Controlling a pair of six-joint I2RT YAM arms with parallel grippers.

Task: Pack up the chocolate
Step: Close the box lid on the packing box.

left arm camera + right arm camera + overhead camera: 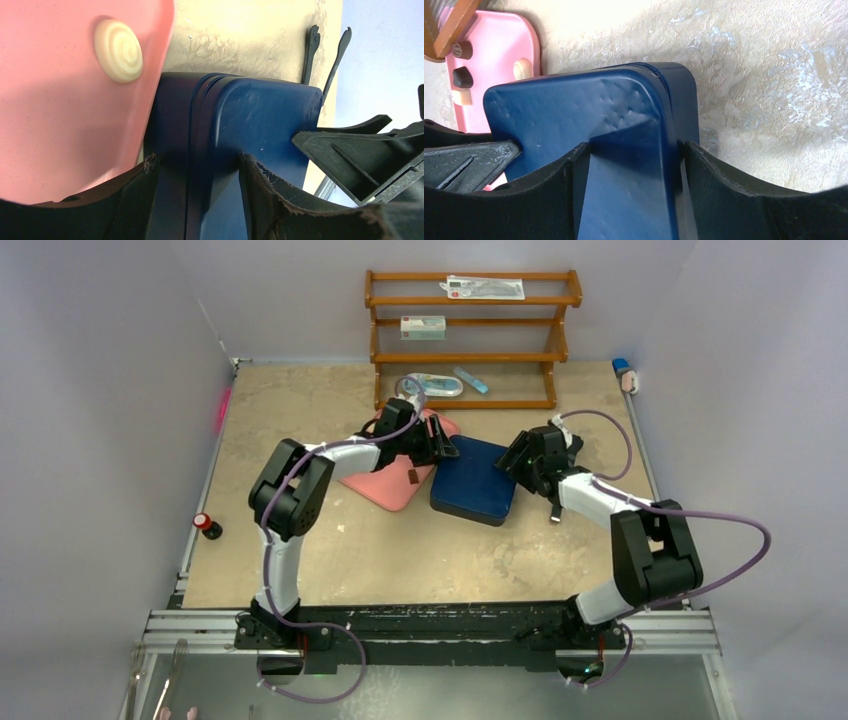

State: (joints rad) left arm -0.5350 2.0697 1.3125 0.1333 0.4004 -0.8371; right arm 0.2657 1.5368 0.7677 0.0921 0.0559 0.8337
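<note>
1. The chocolate point(461, 76) is seen lying on the pink tray point(385, 492), just beside the blue box point(474, 480); none is seen packed
2. The blue box is shown closed over, its inside hidden, so packing is judged barely begun
3. The box's edge is straddled by the left gripper point(197, 160) and the right gripper point(634, 146); whether either is clamped cannot be told
</note>
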